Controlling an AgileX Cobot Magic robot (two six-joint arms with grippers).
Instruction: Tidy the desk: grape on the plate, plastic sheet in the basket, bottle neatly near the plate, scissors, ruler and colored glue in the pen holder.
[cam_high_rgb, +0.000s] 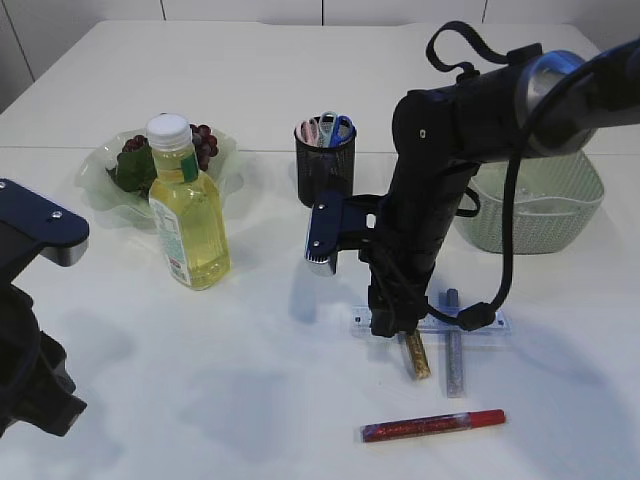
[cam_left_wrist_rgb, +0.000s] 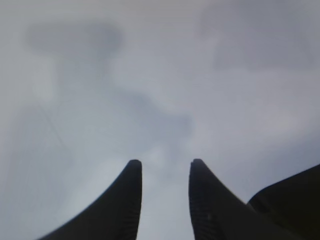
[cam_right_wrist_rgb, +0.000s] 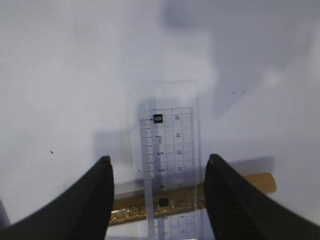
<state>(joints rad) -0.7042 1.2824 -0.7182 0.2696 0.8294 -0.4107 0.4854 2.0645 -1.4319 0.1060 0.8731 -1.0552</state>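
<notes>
Right wrist view looks straight down between the right arm's fingers, which stand spread wide apart with nothing gripped. Between them lies the clear ruler on the white counter, crossing over a gold glue stick. From the exterior view, the right arm reaches down over that ruler and its fingers sit just above it. The gold glue stick and a silver glue stick lie under the ruler, and a red glue stick lies apart, nearer the camera. The pen holder stands behind with scissors in it. The bottle stands upright just in front of the plate, which carries the grapes. The basket sits at the right.

The left fingers are partly apart and empty, hanging over bare counter at the left edge.
</notes>
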